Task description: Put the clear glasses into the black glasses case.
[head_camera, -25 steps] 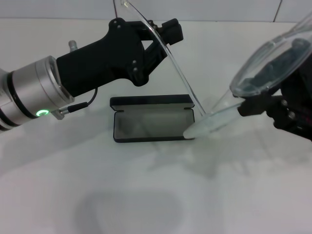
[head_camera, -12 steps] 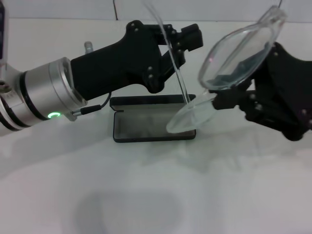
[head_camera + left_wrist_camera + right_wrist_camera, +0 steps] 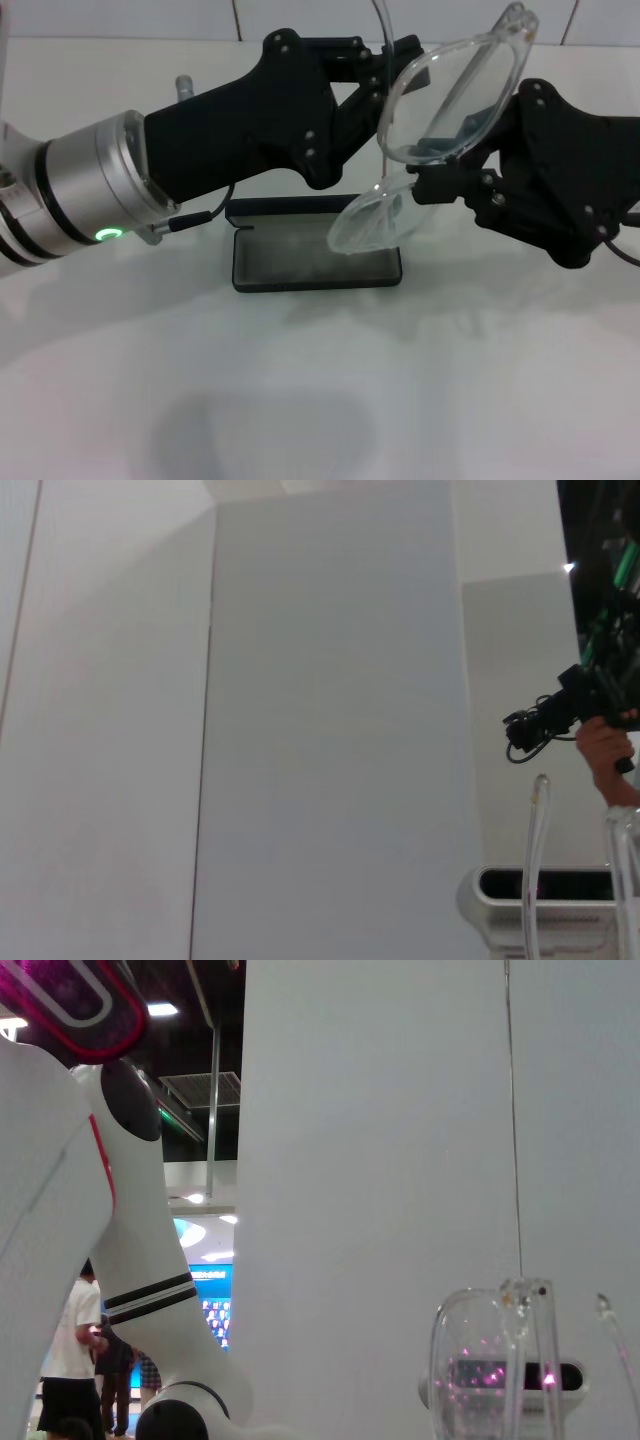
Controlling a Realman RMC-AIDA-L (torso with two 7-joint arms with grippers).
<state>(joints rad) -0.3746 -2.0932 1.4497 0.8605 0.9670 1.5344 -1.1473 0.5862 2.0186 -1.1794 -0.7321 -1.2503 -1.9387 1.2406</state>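
The clear glasses (image 3: 440, 120) were held up in the air between the two grippers, above the far right part of the black glasses case (image 3: 315, 256). The case lay open on the white table (image 3: 320, 400), its grey lining facing up and its lid raised at the back edge. One lens rose high, tilted toward the back wall (image 3: 120, 18); the other lens hung lower, over the case's right end (whether it touched the case could not be told).

The left gripper (image 3: 385, 75) reached in from the left side, its black fingers clenched around one thin clear arm of the glasses, which curved upward out of the head view. The right gripper (image 3: 425, 185) came in from the right and pinched the frame near the middle, between the two lenses.

In the left wrist view a clear arm tip (image 3: 538, 870) stood in front of a pale wall, with a second clear edge beside it. In the right wrist view a clear lens (image 3: 490, 1360) and a thin clear arm tip (image 3: 612, 1345) showed against a white panel.
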